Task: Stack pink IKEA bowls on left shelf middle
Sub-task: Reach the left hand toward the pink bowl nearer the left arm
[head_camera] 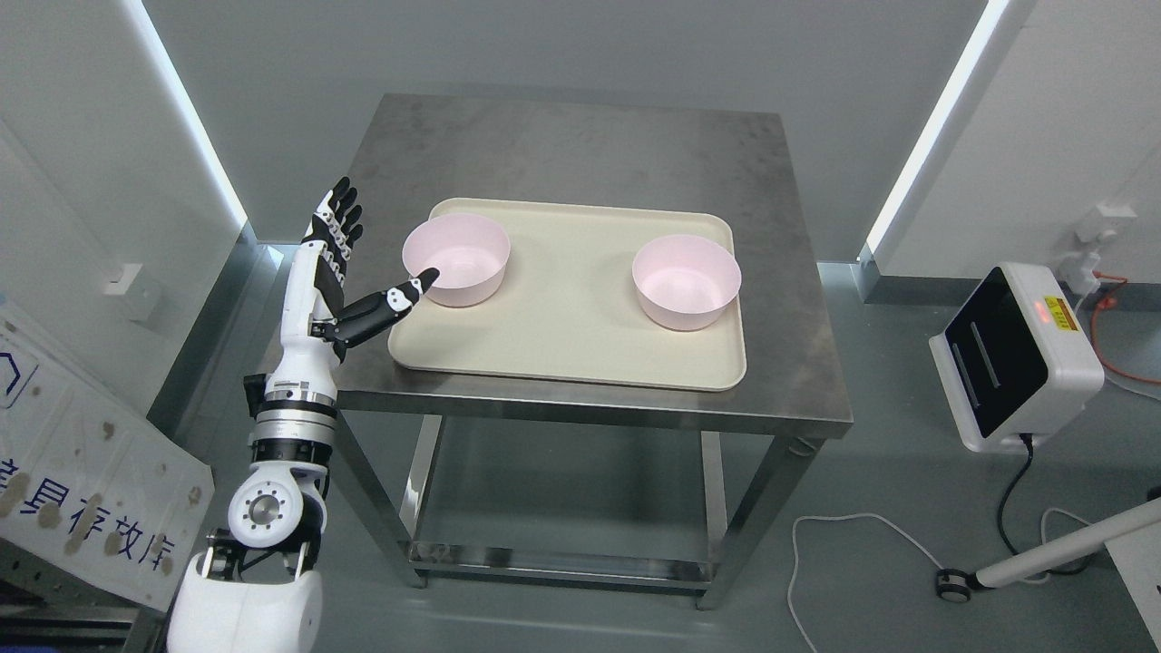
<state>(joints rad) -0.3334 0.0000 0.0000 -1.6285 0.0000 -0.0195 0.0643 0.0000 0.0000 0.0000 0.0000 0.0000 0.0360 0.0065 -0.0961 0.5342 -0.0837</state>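
Left robot hand [340, 263] spread open, thumb close to nearest pink bowl [456, 258]

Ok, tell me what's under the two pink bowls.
Both pink bowls stand on a cream tray, which lies on the steel table. The tray surface directly beneath each bowl is covered.

A lab or test room. Bare grey walls with light strips [934, 136], a steel surface [580, 145], and a white device [1011, 358] cabled on the floor show it.
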